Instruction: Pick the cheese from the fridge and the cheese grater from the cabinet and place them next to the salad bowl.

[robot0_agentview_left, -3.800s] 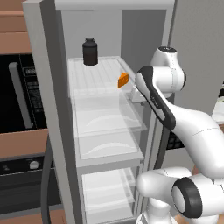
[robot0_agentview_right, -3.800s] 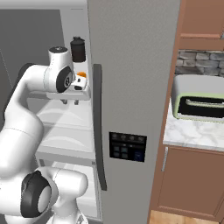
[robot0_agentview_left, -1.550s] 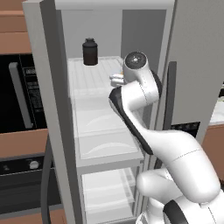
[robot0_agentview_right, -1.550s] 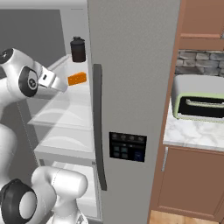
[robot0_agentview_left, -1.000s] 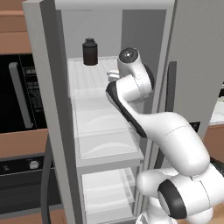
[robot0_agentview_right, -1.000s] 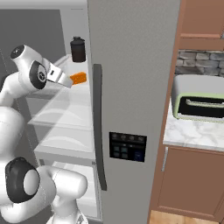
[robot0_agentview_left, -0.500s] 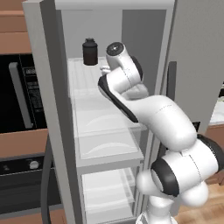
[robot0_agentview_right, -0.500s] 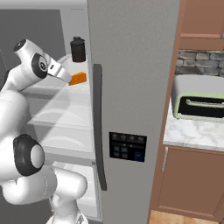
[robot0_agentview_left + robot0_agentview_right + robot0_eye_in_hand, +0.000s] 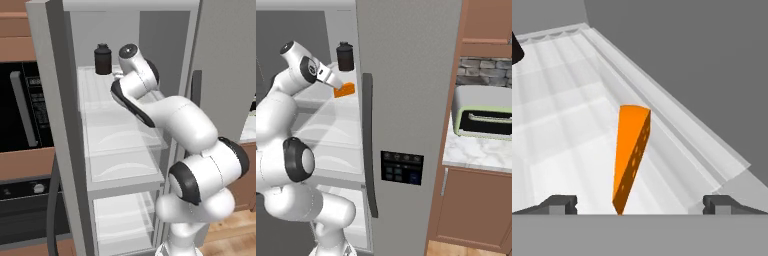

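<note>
The cheese (image 9: 631, 155) is an orange wedge standing on edge on the top translucent shelf (image 9: 557, 125) of the fridge (image 9: 50, 115). In the hand view its narrow end lies between my two fingertips (image 9: 559, 204), which stand far apart on either side without touching it. From the right base view my gripper (image 9: 336, 83) points down and right at the cheese (image 9: 345, 90), its tip right at the wedge, open. My white arm (image 9: 165, 112) reaches into the fridge's upper compartment. The cheese grater and the salad bowl are out of view.
A dark cylindrical jar (image 9: 346, 56) stands at the back of the same shelf, behind the cheese. The fridge door (image 9: 406, 120) with its dark handle hangs open on the left. A black oven (image 9: 25, 110) is left of the fridge. A green toaster oven (image 9: 483, 117) sits on the marble counter.
My arm has swung left and deeper into the fridge, bringing the hand up to the cheese. The gripper has stayed open and the cheese has not moved.
</note>
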